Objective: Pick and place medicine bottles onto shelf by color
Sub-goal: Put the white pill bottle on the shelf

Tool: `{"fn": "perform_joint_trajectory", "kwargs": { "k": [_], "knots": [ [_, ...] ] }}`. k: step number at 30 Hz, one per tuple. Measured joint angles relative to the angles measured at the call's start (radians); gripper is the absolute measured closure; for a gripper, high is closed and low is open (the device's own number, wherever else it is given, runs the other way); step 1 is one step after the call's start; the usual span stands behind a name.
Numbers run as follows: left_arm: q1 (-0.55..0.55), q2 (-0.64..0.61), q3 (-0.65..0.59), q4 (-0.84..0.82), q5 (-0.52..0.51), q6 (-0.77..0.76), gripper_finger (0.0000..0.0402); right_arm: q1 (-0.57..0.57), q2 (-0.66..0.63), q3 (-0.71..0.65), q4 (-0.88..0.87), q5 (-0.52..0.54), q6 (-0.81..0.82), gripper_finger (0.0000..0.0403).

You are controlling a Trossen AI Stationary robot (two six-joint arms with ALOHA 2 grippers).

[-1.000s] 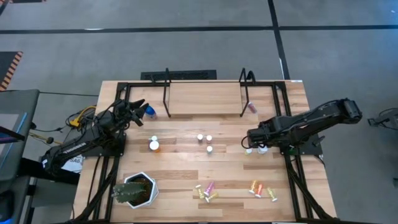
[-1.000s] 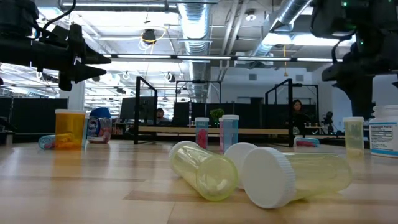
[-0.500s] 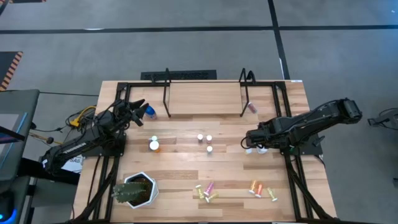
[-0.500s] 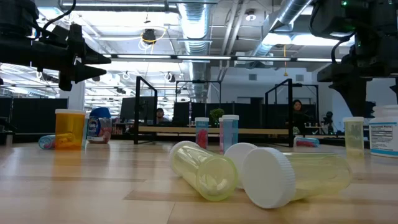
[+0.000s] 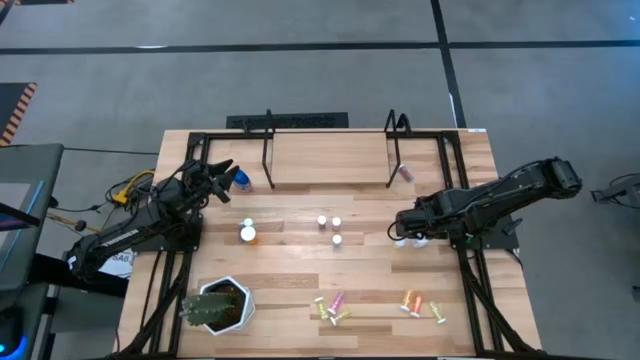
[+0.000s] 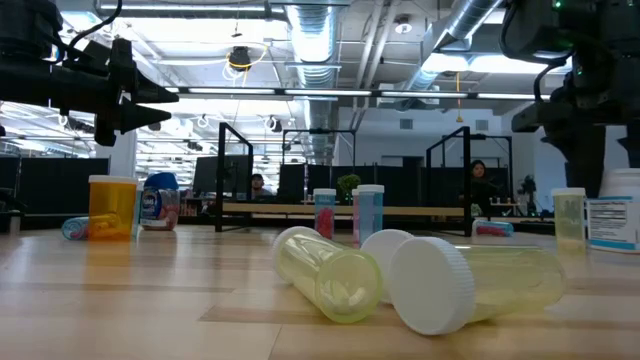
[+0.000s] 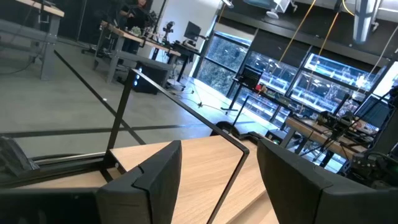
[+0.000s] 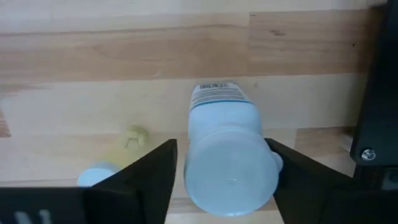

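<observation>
Bottles lie in two near clusters (image 5: 333, 308) and (image 5: 422, 305), with three upright mid-table (image 5: 336, 240). At right, the right gripper (image 8: 217, 163) closes on a white bottle (image 8: 225, 149). Far left, beside the shelf (image 5: 330, 158), the left gripper (image 5: 222, 172) hangs part-open, empty.

Right claw (image 5: 403, 229) lowered near the counter's right side, fingers clamped against a white bottle (image 8: 229, 158). Left claw (image 5: 222, 175) raised at left rear, fingers parted, empty.

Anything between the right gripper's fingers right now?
Yes: a white bottle with a white cap sits between the right gripper's fingers, seen in the right wrist view.
</observation>
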Motion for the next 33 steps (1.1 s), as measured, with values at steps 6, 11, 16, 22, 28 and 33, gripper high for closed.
{"fn": "perform_joint_trajectory", "kwargs": {
  "k": [6,11,16,22,28,33],
  "knots": [
    [0.000,0.000,0.000,0.000,0.000,0.000,0.0203,0.000,0.000,0.000,0.013,0.000,-0.001,0.0204],
    [0.000,0.000,0.000,0.000,0.000,0.000,0.0203,-0.001,0.000,0.022,0.035,0.008,-0.003,0.0227],
    [0.000,0.000,0.000,0.000,0.000,0.000,0.0203,-0.002,0.000,0.092,0.009,0.095,-0.144,0.0210],
    [0.000,0.000,0.000,0.000,0.000,0.000,0.0203,-0.017,0.015,0.180,0.011,0.159,-0.414,0.0196],
    [0.000,0.000,0.000,0.000,0.000,0.000,0.0203,-0.083,0.099,0.290,0.014,0.136,-0.793,0.0203],
    [0.000,0.000,0.000,0.000,0.000,0.000,0.0203,-0.158,0.220,0.420,-0.056,0.103,-1.121,0.0201]
  ]
}}
